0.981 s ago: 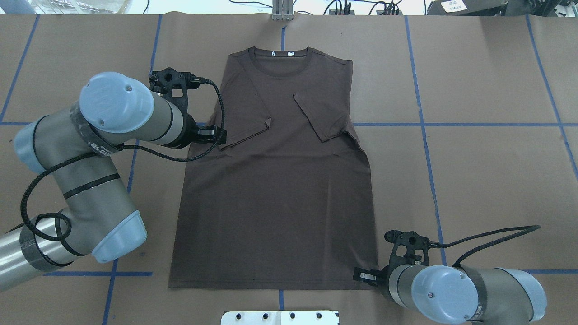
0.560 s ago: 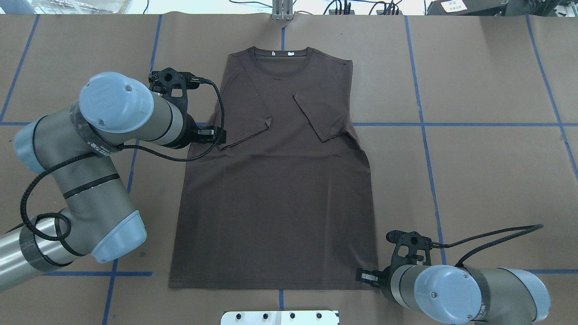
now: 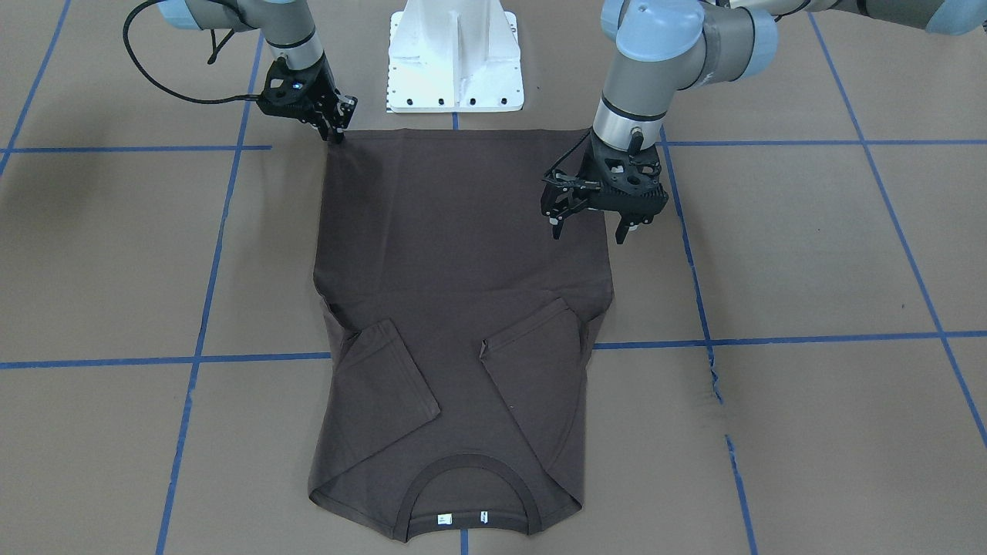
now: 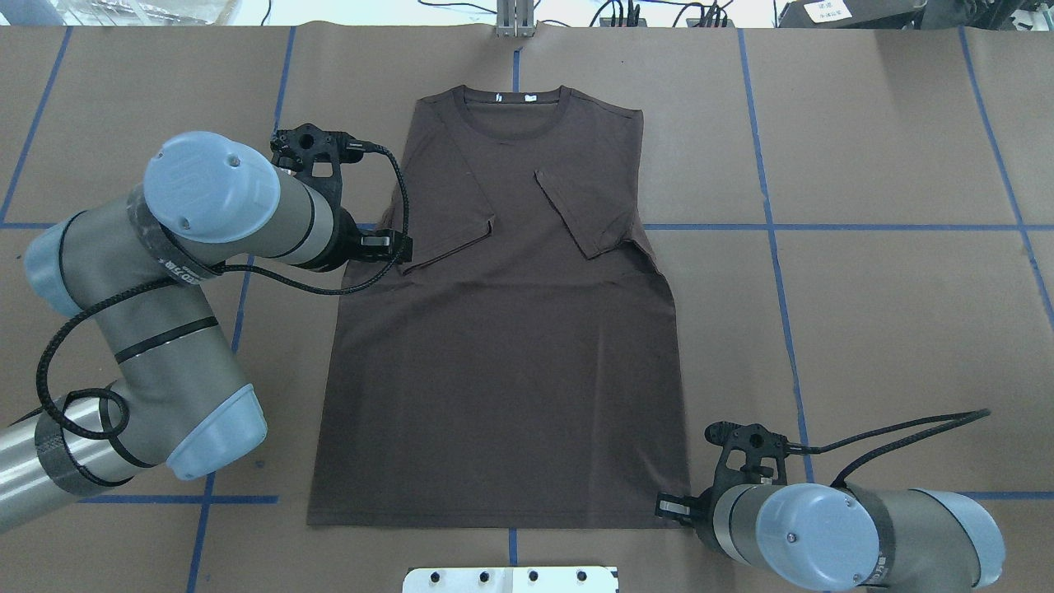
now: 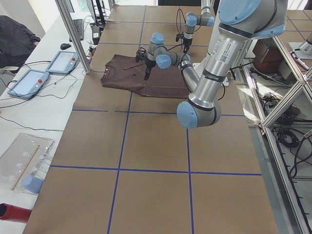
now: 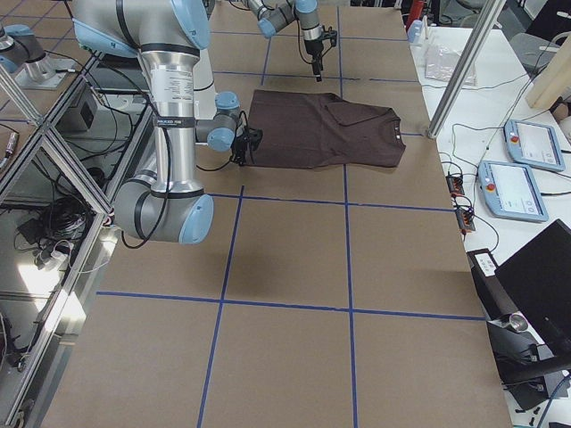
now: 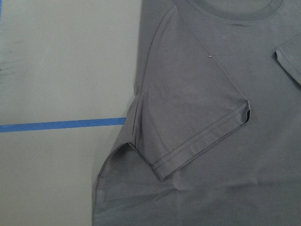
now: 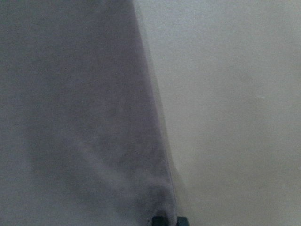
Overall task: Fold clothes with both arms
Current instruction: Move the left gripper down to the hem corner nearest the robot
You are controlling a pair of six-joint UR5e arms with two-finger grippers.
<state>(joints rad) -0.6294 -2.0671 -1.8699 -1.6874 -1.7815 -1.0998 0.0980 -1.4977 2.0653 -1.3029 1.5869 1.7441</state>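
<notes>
Paper, brown and crossed by blue tape lines [image 4: 823,226], covers the table [image 4: 865,329]. A dark brown T-shirt [image 4: 502,346] lies flat at the centre of the overhead view. Its collar [image 4: 515,123] points to the top of the frame and its hem to the bottom. Both short sleeves are folded inward onto the chest: the sleeve on the frame's left [image 4: 449,222] and the sleeve on the frame's right [image 4: 589,214]. Two small white tags [image 3: 463,518] show inside the neck.

In the front-facing view, the left gripper [image 3: 587,230] hangs over the shirt's side edge, right of centre. Its fingers are spread wide and hold nothing. The right gripper [image 3: 338,132] sits at the hem corner in the upper left of that view, beside the white base [image 3: 455,62]. Its fingers are drawn together on the corner. In its wrist view the cloth runs down to a dark fingertip [image 8: 164,220] at the bottom edge.
</notes>
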